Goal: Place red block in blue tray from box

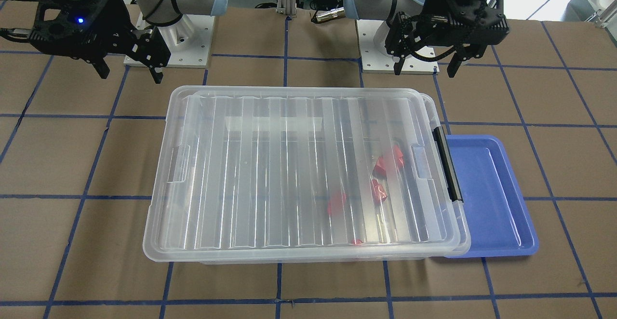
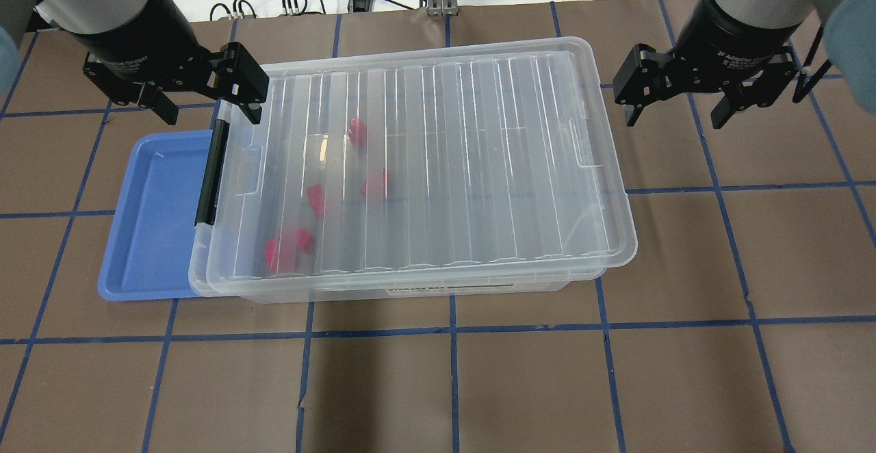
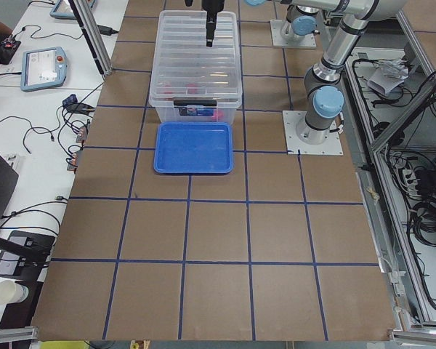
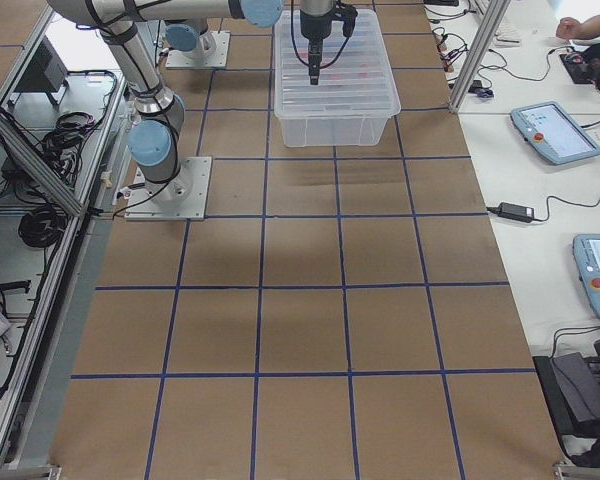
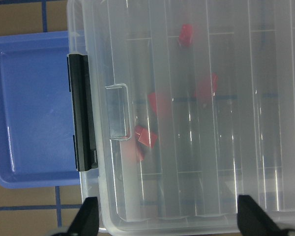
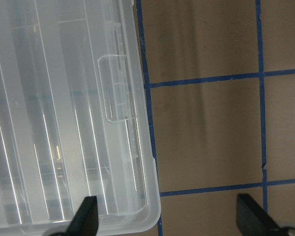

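Note:
The box stands mid-table with its ribbed lid on and its black latch at the end toward the blue tray. Several red blocks lie inside near that end, blurred through the lid; they also show in the left wrist view and the front view. The tray is empty, partly under the box rim. My left gripper hangs open and empty above the latch end's far corner. My right gripper hangs open and empty beyond the box's other end.
Brown table with a blue tape grid. The arm bases stand behind the box. The right wrist view shows the lid's plain end handle and bare table beside it.

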